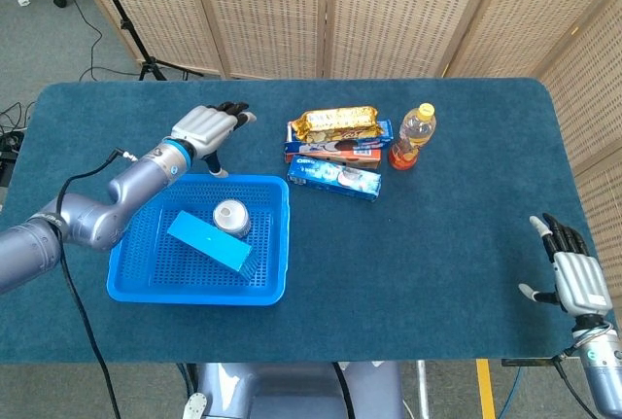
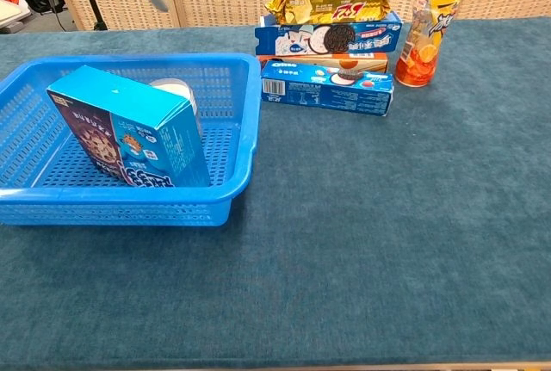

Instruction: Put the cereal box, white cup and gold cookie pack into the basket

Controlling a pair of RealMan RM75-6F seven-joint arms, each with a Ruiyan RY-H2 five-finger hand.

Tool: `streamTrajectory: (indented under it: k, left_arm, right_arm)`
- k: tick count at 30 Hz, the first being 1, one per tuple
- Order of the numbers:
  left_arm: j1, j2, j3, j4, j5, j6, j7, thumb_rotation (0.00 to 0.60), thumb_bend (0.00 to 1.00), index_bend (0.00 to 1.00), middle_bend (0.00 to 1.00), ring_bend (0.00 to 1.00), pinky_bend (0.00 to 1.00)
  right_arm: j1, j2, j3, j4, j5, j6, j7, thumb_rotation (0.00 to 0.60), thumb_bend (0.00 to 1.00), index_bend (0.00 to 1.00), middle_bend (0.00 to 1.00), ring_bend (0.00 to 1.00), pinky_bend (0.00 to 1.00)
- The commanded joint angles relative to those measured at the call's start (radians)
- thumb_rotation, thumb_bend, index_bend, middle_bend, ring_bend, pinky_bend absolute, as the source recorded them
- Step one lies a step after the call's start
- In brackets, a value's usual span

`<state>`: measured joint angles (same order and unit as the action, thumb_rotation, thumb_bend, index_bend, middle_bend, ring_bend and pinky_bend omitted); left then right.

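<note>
Resting near the table's front corner, the right hand (image 1: 574, 281) is empty with fingers apart, the cereal box (image 2: 127, 126) and cup (image 1: 231, 216) lie in the basket (image 1: 275, 244), the left hand (image 1: 206, 128) hovers spread and empty beyond it, and the gold pack (image 1: 336, 122) tops stacked boxes (image 1: 336, 154).

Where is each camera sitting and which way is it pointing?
Head view: high above the table's near edge, looking steeply down; shows the left hand beyond the basket, and the right hand at the near right edge.
Chest view: low at the near edge, looking obliquely down across the table; only a fingertip shows at the top.
Both share the basket, cereal box, white cup and gold cookie pack.
</note>
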<state>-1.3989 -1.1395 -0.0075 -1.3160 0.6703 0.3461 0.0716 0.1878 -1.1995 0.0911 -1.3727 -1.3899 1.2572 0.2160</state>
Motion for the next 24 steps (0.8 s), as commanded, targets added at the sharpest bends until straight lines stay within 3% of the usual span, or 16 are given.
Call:
streamTrajectory:
  k: [1, 4, 9, 18, 24]
  left_arm:
    - [-0.078, -0.092, 0.058, 0.077, -0.179, 0.102, 0.036, 0.6, 0.13, 0.06, 0.0, 0.0, 0.18]
    - [-0.113, -0.156, 0.08, 0.107, -0.311, 0.203, 0.099, 0.6, 0.13, 0.06, 0.0, 0.0, 0.18]
    - [-0.14, -0.26, 0.07, 0.16, -0.457, 0.325, 0.213, 0.6, 0.13, 0.06, 0.0, 0.0, 0.18]
    - [-0.193, -0.395, -0.029, 0.265, -0.705, 0.327, 0.388, 0.6, 0.13, 0.06, 0.0, 0.0, 0.18]
    - [-0.216, -0.45, -0.101, 0.33, -0.777, 0.33, 0.46, 0.6, 0.13, 0.06, 0.0, 0.0, 0.18]
  right_arm:
    - [0.002, 0.0, 0.0, 0.005, 0.003, -0.009, 0.011, 0.6, 0.16, 0.0, 0.0, 0.0, 0.04]
    - [0.004, 0.0, -0.001, 0.008, 0.003, -0.016, 0.024, 0.6, 0.16, 0.0, 0.0, 0.0, 0.05]
    - [0.006, 0.002, -0.002, 0.01, 0.001, -0.022, 0.046, 0.6, 0.16, 0.0, 0.0, 0.0, 0.04]
    - [0.012, 0.007, -0.01, 0.01, -0.016, -0.038, 0.101, 0.6, 0.16, 0.0, 0.0, 0.0, 0.04]
    - [0.013, 0.01, -0.012, 0.017, -0.018, -0.045, 0.132, 0.6, 0.16, 0.0, 0.0, 0.0, 0.04]
